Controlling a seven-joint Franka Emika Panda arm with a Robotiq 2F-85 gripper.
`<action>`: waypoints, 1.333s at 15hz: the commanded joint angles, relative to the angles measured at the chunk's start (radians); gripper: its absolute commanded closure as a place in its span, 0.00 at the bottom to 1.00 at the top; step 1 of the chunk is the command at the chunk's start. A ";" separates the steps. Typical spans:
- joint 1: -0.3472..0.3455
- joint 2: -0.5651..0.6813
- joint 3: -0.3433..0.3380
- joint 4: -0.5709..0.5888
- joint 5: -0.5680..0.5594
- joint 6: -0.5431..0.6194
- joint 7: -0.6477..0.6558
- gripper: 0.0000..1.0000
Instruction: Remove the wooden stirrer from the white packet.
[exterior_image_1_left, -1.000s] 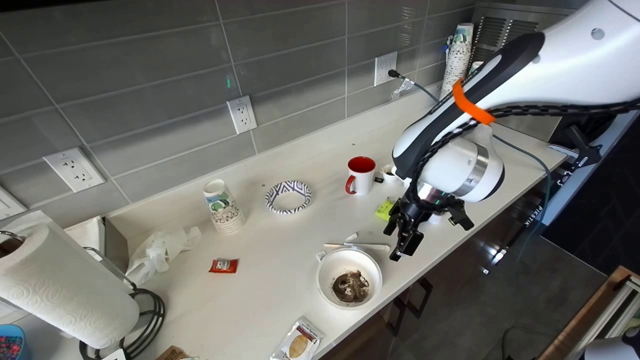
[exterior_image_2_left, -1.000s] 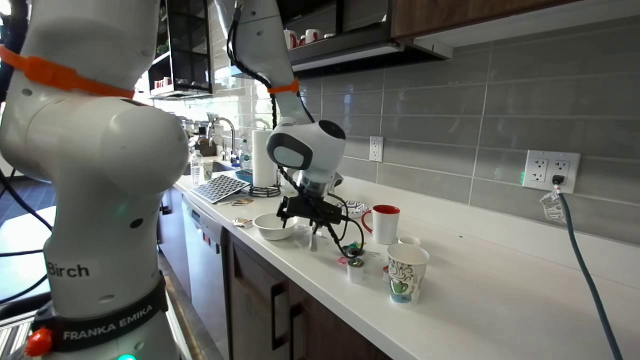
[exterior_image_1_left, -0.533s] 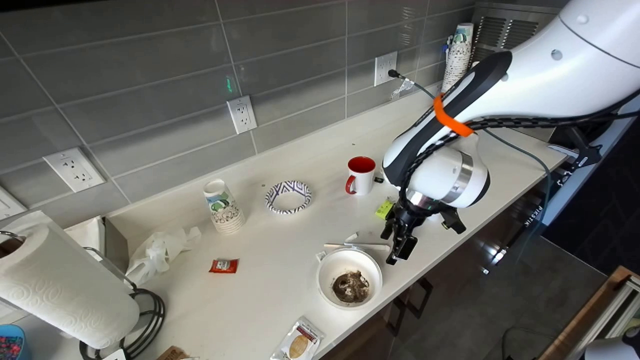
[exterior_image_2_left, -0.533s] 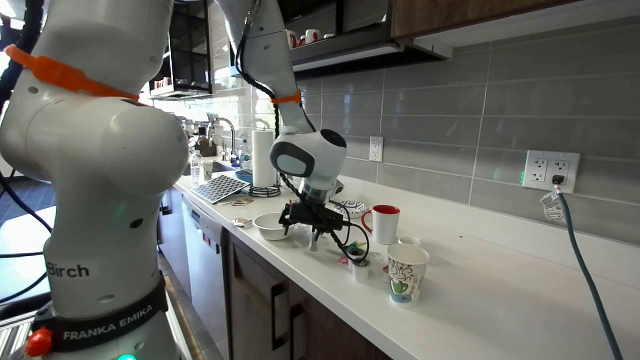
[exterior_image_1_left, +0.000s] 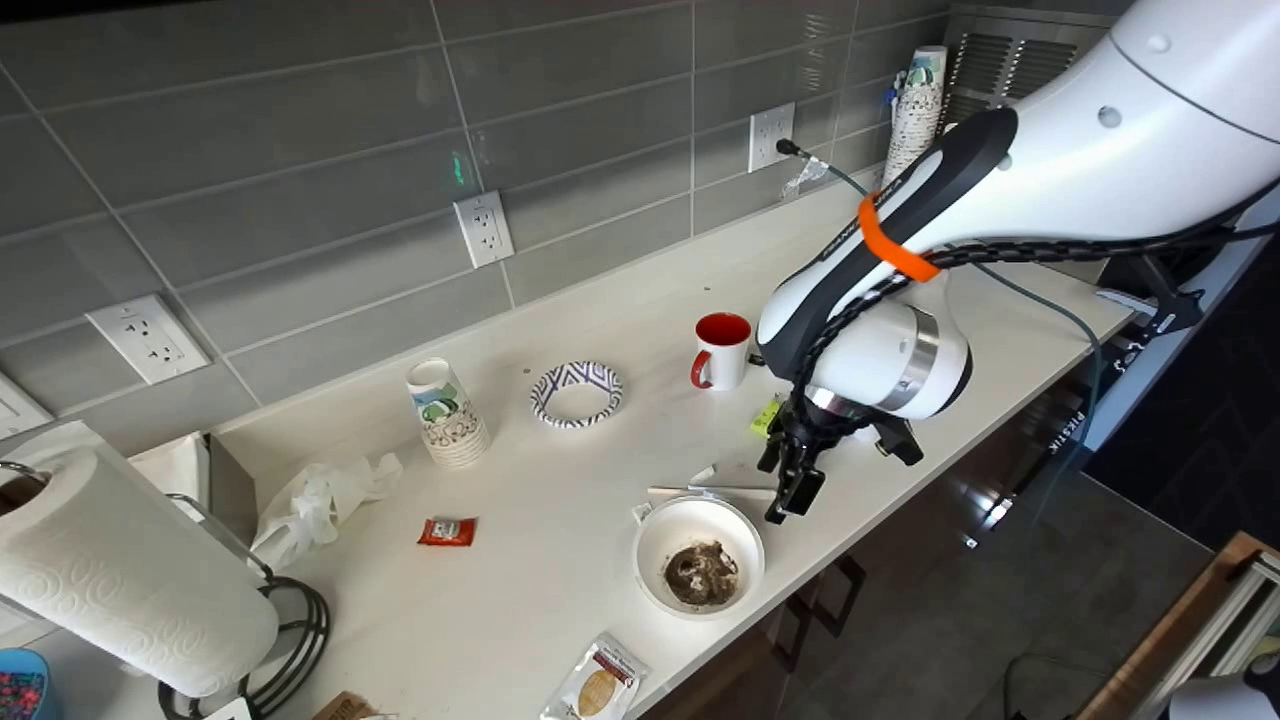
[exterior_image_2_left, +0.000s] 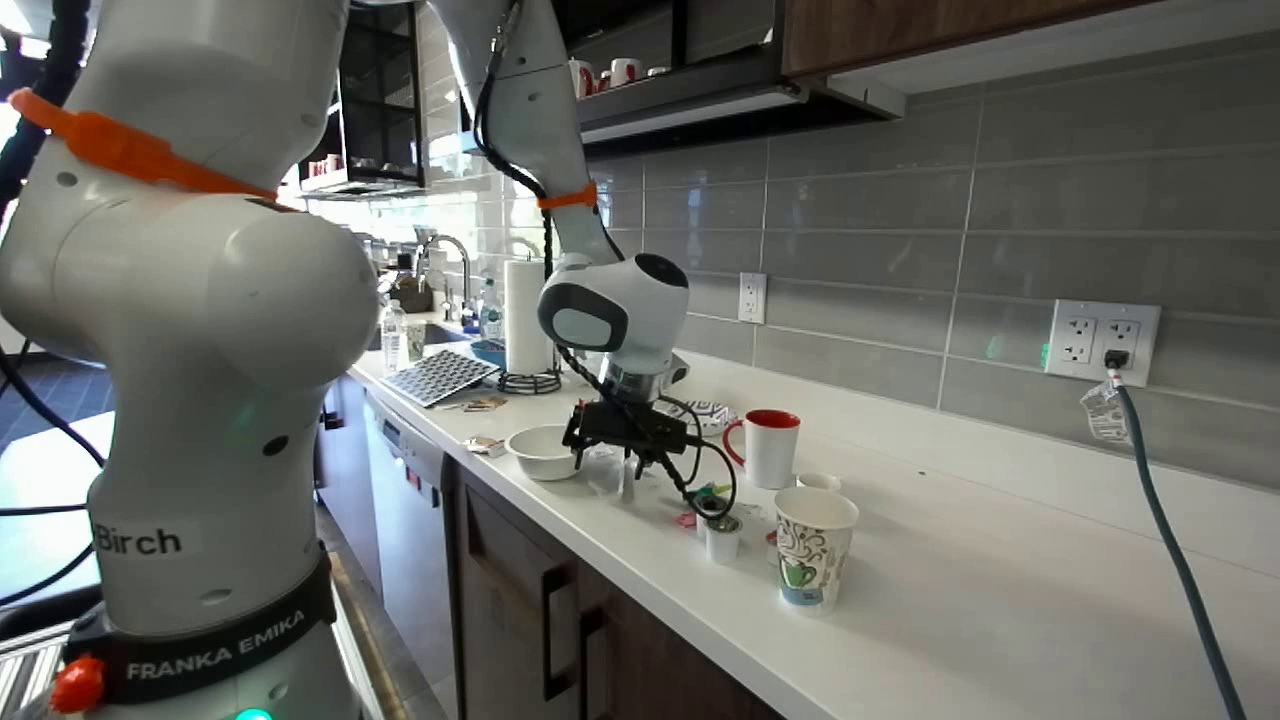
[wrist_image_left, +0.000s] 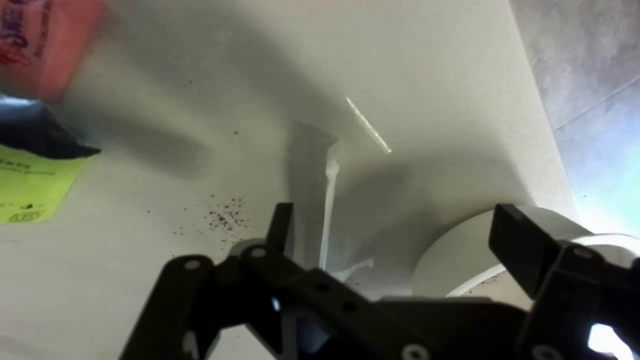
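On the counter, in an exterior view, the white packet (exterior_image_1_left: 738, 493) lies just beyond the bowl. The pale tan wooden stirrer (exterior_image_1_left: 664, 490) sticks out of its end away from my gripper. In the wrist view the white packet (wrist_image_left: 328, 210) runs lengthwise below my fingers, nearer the left one; its lower part, and the stirrer, are hidden behind the gripper. My gripper (wrist_image_left: 392, 212) stands open with nothing held. Its fingertips hang above the counter around the near end of the packet in an exterior view (exterior_image_1_left: 772, 489), one of them close to the bowl.
A white bowl (exterior_image_1_left: 648, 570) with dark brown contents stands right beside, near the counter edge (wrist_image_left: 542, 110). A red-and-white mug (exterior_image_1_left: 722, 350), yellow-green sachet (wrist_image_left: 35, 192), pink sachet (wrist_image_left: 47, 55), creamer cup (exterior_image_2_left: 722, 543) and paper cup (exterior_image_2_left: 812, 550) are around. A thin bright sliver (wrist_image_left: 368, 124) lies nearby.
My open gripper has shifted toward the bowl and the packet's near end, a little lower, slowing in the last half second. The packet and the stirrer have not moved.
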 joint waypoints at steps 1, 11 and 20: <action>0.043 0.003 -0.010 -0.001 -0.084 0.034 0.133 0.00; -0.272 -0.045 0.273 -0.071 -0.612 0.111 0.614 0.00; -0.461 0.007 0.419 -0.030 -0.676 0.099 0.593 0.00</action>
